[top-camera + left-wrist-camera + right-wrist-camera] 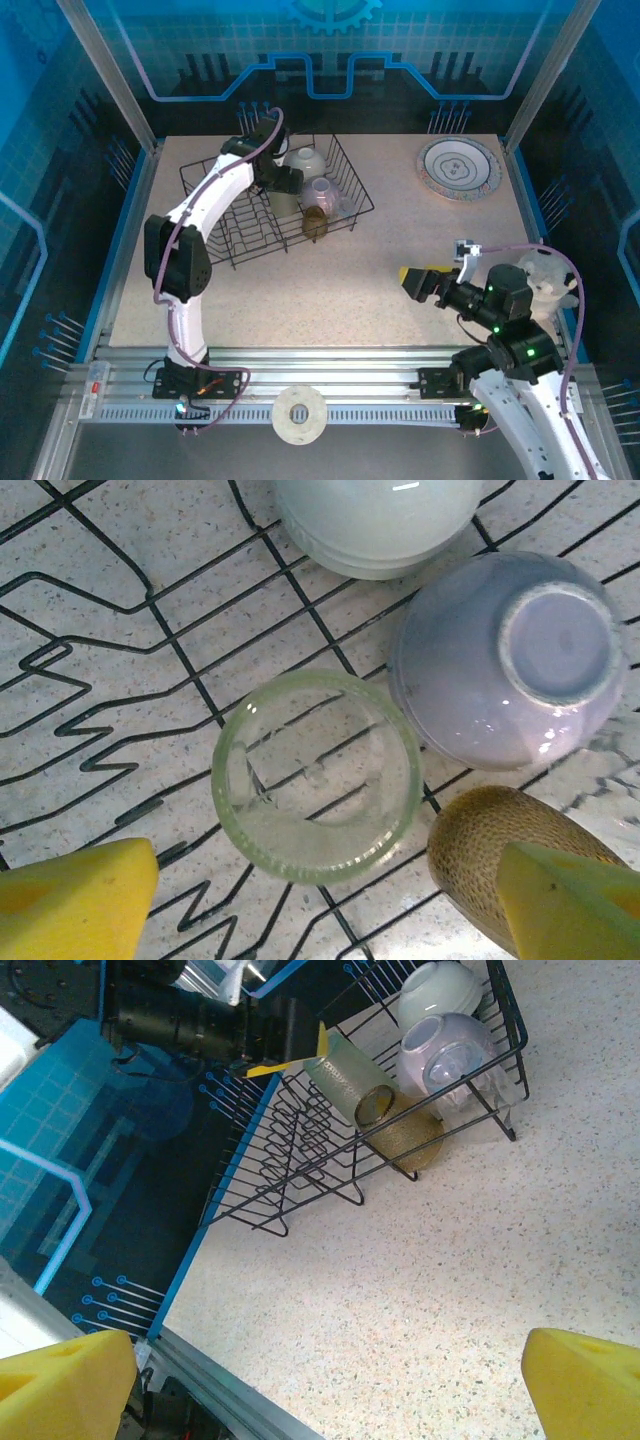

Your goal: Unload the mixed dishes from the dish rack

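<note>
The black wire dish rack (240, 250) stands at the table's back left. In it are a cream bowl (305, 160), an upturned lavender bowl (322, 192), a brown cup (315, 223) and a translucent yellowish cup (285, 206). My left gripper (320, 910) hangs open just above the translucent cup (318, 777), one yellow finger (75, 900) on each side, not touching it. Its right finger overlaps the brown cup (470, 855). A squiggle-patterned plate (458, 168) lies on the table at back right. My right gripper (415, 278) is open and holds nothing, above bare table.
The lavender bowl (510, 660) sits close to the right of the translucent cup, and the cream bowl (375, 520) behind it. Upright prongs fill the rack's left half (300, 1150). Open tabletop (430, 1290) lies between the rack and my right gripper. A white ring (300, 413) rests on the front rail.
</note>
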Robot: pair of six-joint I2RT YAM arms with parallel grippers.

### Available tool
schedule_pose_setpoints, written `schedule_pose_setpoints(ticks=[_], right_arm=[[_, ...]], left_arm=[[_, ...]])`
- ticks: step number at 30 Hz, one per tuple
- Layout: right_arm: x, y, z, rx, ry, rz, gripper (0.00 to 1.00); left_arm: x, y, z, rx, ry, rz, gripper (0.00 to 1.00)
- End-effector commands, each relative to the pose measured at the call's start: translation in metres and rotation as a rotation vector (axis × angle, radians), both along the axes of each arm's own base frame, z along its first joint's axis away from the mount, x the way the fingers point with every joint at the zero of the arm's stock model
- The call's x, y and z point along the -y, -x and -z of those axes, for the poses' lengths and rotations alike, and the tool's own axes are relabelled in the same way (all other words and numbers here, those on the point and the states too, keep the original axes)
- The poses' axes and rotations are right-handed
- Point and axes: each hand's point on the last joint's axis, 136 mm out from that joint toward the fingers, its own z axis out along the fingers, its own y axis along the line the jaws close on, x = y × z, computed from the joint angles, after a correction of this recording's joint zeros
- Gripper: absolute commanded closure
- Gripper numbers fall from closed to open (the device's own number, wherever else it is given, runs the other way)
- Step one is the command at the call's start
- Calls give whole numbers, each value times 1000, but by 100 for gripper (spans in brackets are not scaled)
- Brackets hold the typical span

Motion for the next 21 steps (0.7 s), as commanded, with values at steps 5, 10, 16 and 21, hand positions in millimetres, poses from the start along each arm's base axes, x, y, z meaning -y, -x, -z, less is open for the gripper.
schedule_pose_setpoints(ticks=[5, 10, 16, 21], right_arm=[[-2, -2, 12, -8, -2, -11, 0], [-10, -12, 16, 16, -55, -30, 0], [-15, -21, 10, 39, -87, -37, 0], [-18, -26, 7, 42, -99, -50, 0]], left_arm=[[-5, -11, 10, -29, -32, -56, 18], [-5, -14, 13, -32, -31, -73, 21], [-5, -16, 20, -49, -33, -86, 22], [-4, -19, 24, -62, -32, -93, 25]])
